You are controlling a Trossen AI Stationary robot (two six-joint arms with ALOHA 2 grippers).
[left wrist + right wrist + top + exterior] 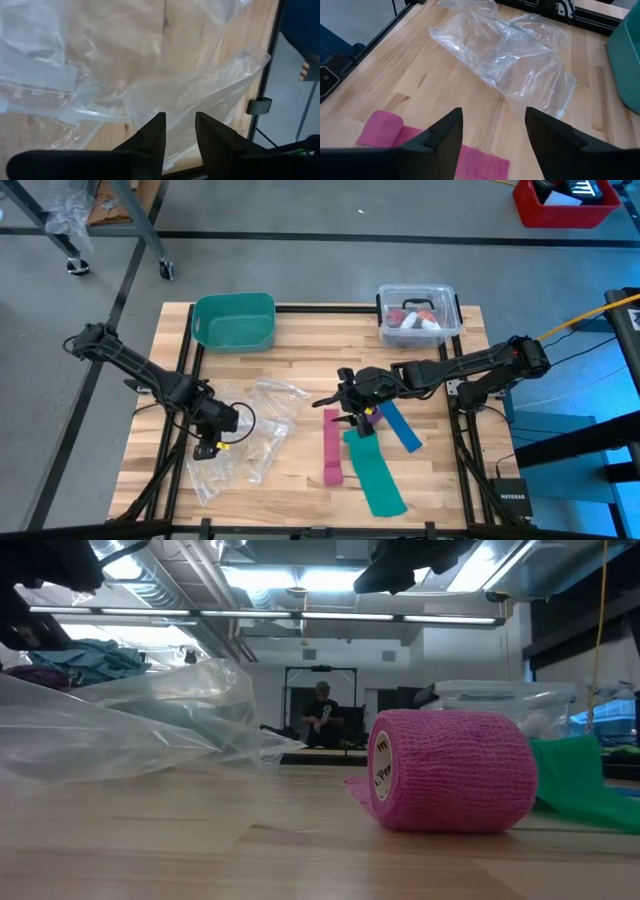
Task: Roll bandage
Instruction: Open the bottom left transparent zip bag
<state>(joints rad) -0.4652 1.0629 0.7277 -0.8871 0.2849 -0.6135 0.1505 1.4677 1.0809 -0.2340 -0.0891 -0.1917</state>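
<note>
Right hand (338, 408) hangs wide open and empty, low over the wooden counter (300, 370). The narrow purple-mauve stretch-fabric bandage (371, 418) lies just behind its fingers, under the wrist, mostly hidden. My judgement: light, soft, limp, grippy weave; it won't slip but will fold and stretch. Best pinched across a free end. Left hand (177, 125), fingers narrowly apart, waits over clear plastic bags (100, 60).

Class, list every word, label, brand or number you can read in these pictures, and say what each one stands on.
"NETGEAR": on the small black box below the table's right corner, high view; small, only just readable.
Black print on the inner cardboard ring of the pink bandage roll, low view: too blurred to read.
Red-and-white label on items inside the clear lidded container: too small to read.
Nothing else is readable.
</note>
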